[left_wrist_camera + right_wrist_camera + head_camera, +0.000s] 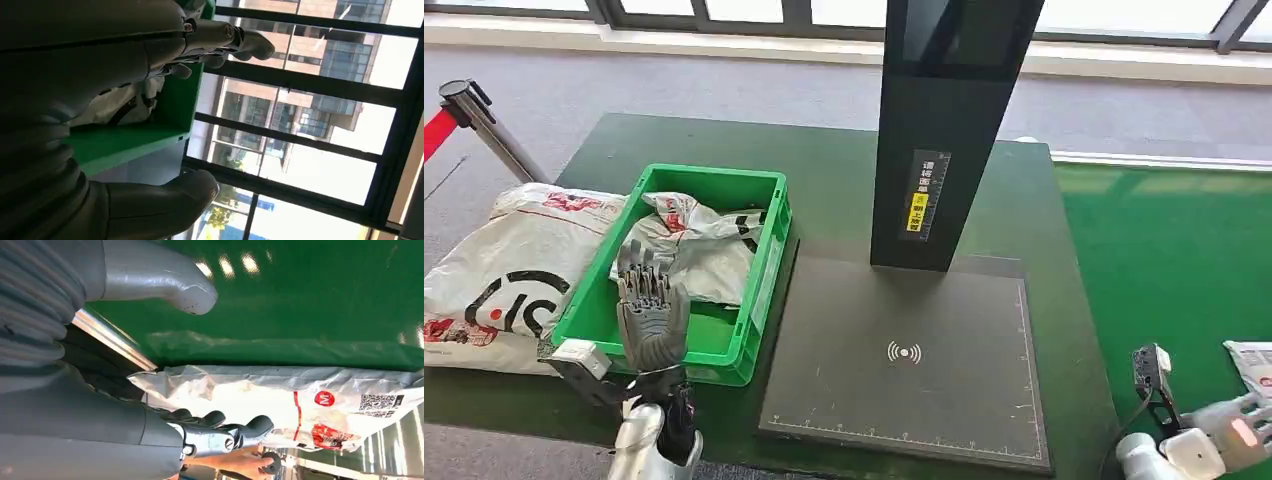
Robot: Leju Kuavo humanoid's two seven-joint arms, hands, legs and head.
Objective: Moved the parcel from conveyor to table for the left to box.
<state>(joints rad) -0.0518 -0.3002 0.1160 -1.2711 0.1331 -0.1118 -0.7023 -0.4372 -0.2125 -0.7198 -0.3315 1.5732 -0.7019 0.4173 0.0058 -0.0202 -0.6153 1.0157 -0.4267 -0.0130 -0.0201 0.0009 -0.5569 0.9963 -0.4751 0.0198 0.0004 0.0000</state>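
Observation:
A white-grey parcel (1252, 362) with red print lies on the green conveyor (1164, 260) at the far right edge. My right hand (1229, 432) hovers just in front of it. In the right wrist view the fingers (225, 434) reach to the edge of the parcel (280, 400), with the thumb (165, 282) spread wide above the conveyor belt (310, 305), and nothing is gripped. My left hand (652, 315) stands upright and empty, fingers spread, over the front wall of the green crate (759, 290). Crumpled grey parcels (694, 250) lie in that crate.
A black scan platform (904, 350) with a tall dark column (944, 130) takes up the middle of the dark green table (834, 180). A large white bag (504, 270) lies left of the crate. A barrier post (484, 125) stands at the far left. A person's hand (240, 465) shows beyond my right fingers.

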